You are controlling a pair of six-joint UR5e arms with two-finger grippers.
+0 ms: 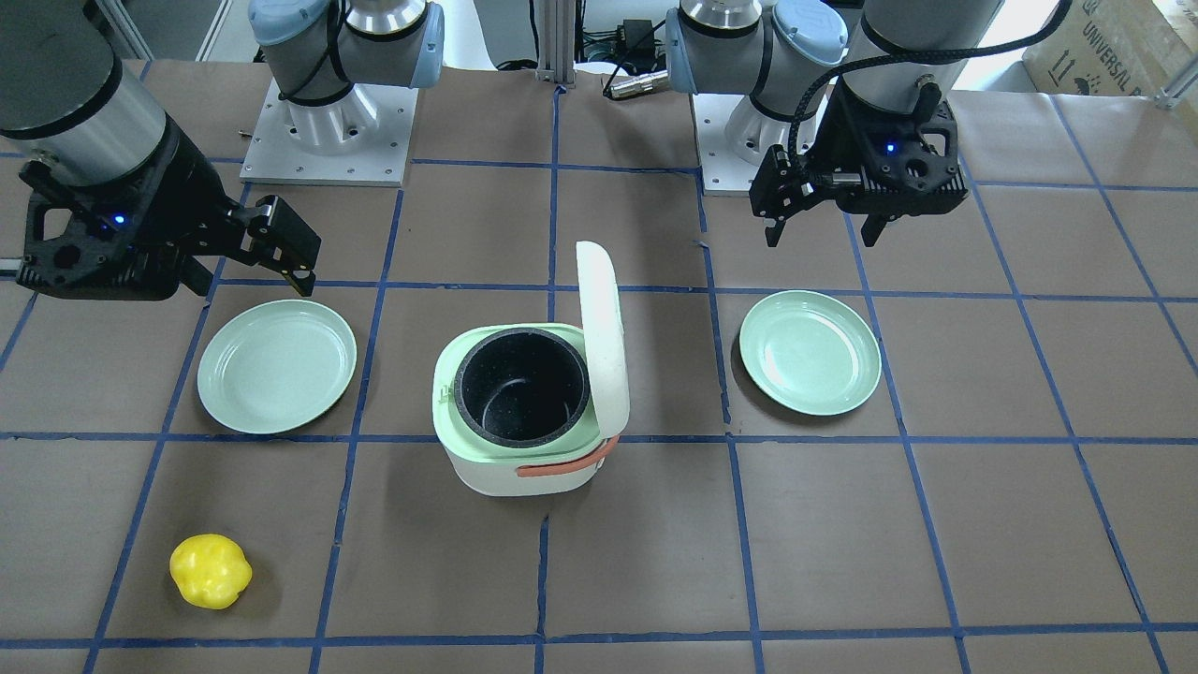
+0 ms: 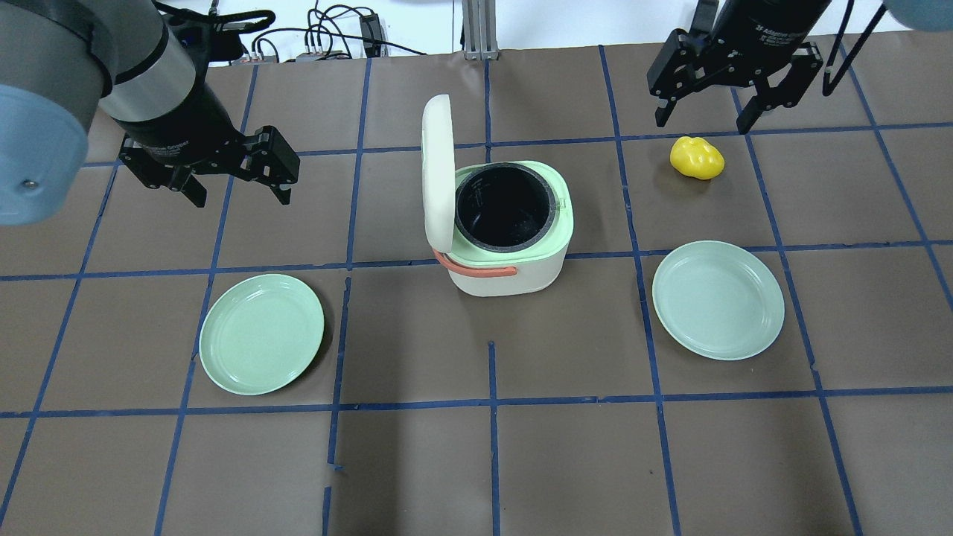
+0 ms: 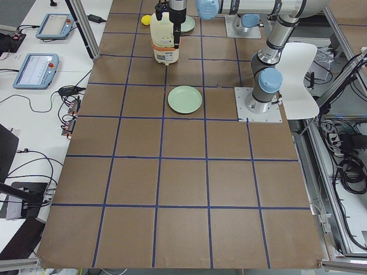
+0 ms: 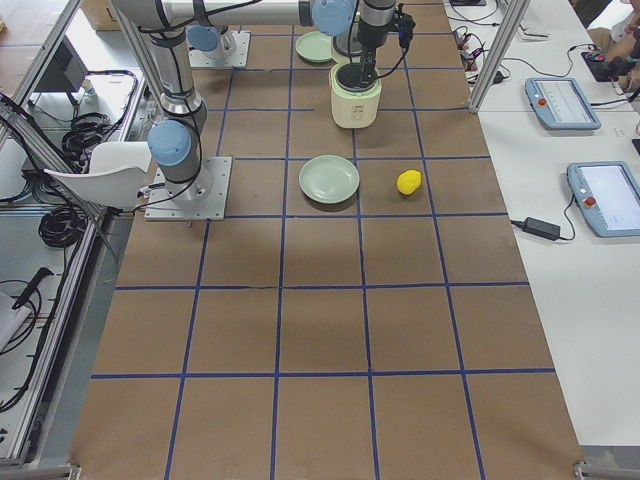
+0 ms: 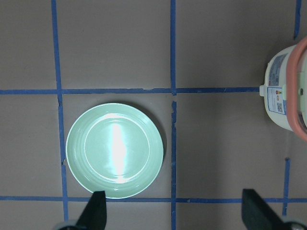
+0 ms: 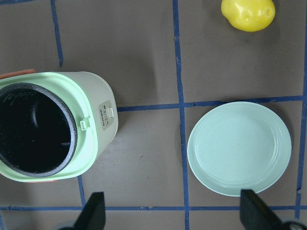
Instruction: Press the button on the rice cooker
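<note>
"While both arms hang clear of it, where does your rice cooker [image 2: 514, 238] sit, and why is it open?"

"You'll find it at the centre of the overhead view, on the brown paper-covered desk [image 2: 476, 447], between the lower-left plate [image 2: 262, 333] and the right-hand plate [image 2: 718, 299]. Both are smooth pale green discs. Its lid [image 2: 438, 171] stands upright on the frame-left side, so the dark speckled inner pot [image 2: 505, 207] shows, with nothing in it. The body is rounded white plastic with a mint rim and an orange handle [image 2: 476, 269]."

"And the button?"

"Your right wrist view shows a small control panel [image 6: 106, 116] on the wall facing the right-hand plate. The right gripper [image 2: 703, 121], at upper right of the overhead view near a glossy, knobbly yellow lump [image 2: 697, 158], has its jaws spread wide and empty. I judge it the better placed, since the panel faces its side. The left gripper [image 2: 240, 195], at upper left, gapes just as wide, holding nothing."
</note>
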